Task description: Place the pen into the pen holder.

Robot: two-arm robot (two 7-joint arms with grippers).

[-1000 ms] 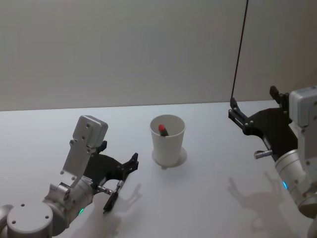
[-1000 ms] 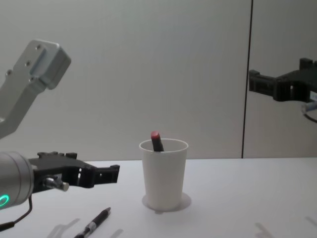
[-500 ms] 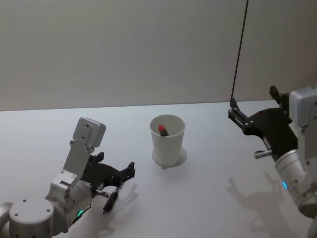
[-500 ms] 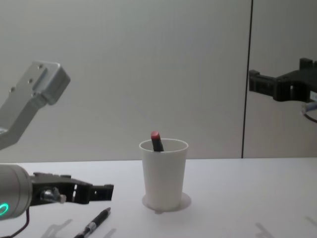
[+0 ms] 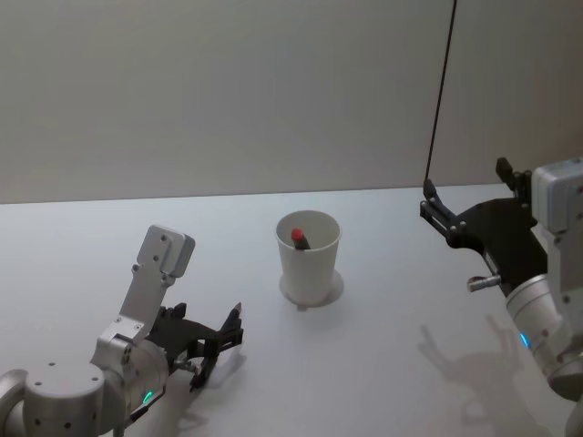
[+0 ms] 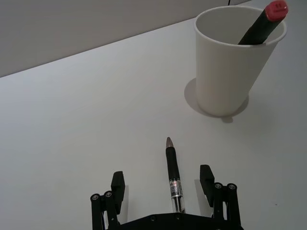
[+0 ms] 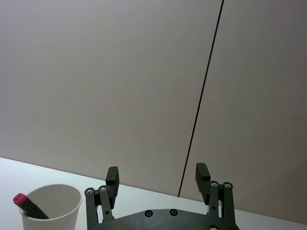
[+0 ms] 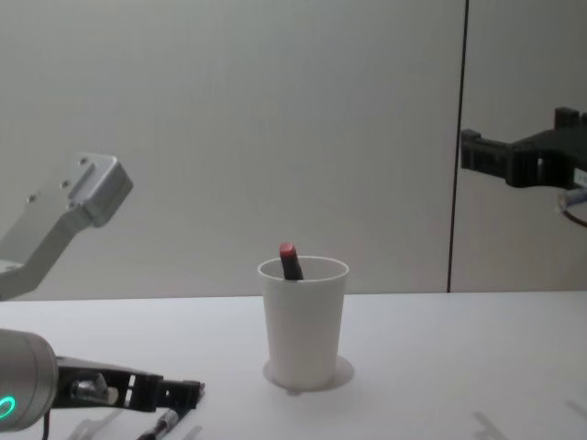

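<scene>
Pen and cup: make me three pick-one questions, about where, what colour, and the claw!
1. Where is the black pen?
A) in the cup
B) on the table, between the left claw's fingers
C) under the cup

2. What colour tops the pen in the cup?
A) red
B) blue
C) green

3. How is the left claw?
A) shut on the cup
B) shut on the pen
C) open

Answers:
1 B: it lies flat between spread fingers.
2 A: the cap above the rim is red.
3 C: gaps show beside the pen.
The right claw hangs raised, open.
</scene>
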